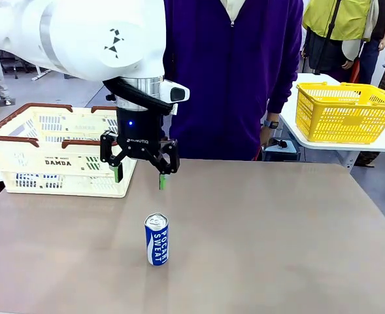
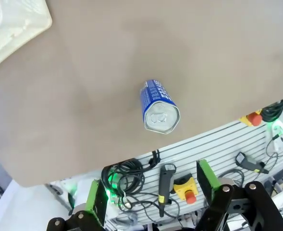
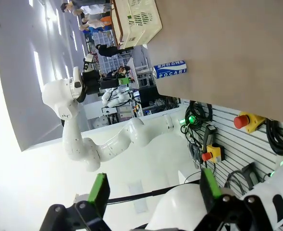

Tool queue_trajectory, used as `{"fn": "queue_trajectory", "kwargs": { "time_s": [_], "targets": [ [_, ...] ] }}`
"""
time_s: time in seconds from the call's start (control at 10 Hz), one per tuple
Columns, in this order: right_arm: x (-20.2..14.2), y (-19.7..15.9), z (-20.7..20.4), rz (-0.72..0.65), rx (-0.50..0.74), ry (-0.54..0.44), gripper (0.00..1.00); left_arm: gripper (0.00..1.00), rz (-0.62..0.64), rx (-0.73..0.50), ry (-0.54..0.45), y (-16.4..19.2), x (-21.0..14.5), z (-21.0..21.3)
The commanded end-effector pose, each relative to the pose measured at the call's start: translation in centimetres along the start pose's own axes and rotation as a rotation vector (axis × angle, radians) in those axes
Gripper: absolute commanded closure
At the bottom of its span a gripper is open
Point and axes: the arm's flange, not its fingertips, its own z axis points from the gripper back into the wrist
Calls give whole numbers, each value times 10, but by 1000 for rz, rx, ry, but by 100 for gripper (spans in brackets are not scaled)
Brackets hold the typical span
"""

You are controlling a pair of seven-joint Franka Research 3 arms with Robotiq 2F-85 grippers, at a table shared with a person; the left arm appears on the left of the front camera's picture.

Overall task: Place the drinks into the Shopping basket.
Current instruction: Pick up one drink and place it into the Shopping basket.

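Near the table's (image 1: 277,248) front edge: blue can (image 1: 156,239) upright, untouched. Above and just beyond the can: left gripper (image 1: 140,175) hovering, jaws wide, nothing held; right gripper (image 3: 151,192) off the table, jaws likewise wide and empty. Beyond the can, far left corner: Shopping basket (image 1: 22,127) with "DAMDA" print.

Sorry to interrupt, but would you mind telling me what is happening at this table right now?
The left gripper hangs open above the table, holding nothing. Below it a blue can stands upright on the tabletop. The Shopping basket sits at the far left. A person in purple stands across the table, not touching anything.
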Motion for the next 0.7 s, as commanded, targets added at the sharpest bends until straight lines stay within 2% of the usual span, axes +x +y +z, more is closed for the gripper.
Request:
{"fn": "queue_trajectory", "kwargs": {
  "time_s": [0.0,0.1,0.3,0.4,0.5,0.6],
  "targets": [
    [-2,2,-1,-7,16,-4,0,0,13,-32,14,2,-5,-10],
    [-2,2,-1,-7,16,-4,0,0,122,-11,-83,-12,-27,-39],
    [-2,2,-1,-7,16,-4,0,0,140,27,-188,-28,-67,-80],
    [-2,2,-1,-7,16,-4,0,0,110,30,-218,-32,-71,-87],
    [-2,2,-1,-7,16,-4,0,0,142,42,-255,-32,-69,-91],
    [-2,2,-1,-7,16,-4,0,0,160,51,-237,-32,-61,-96]
  ]
}}
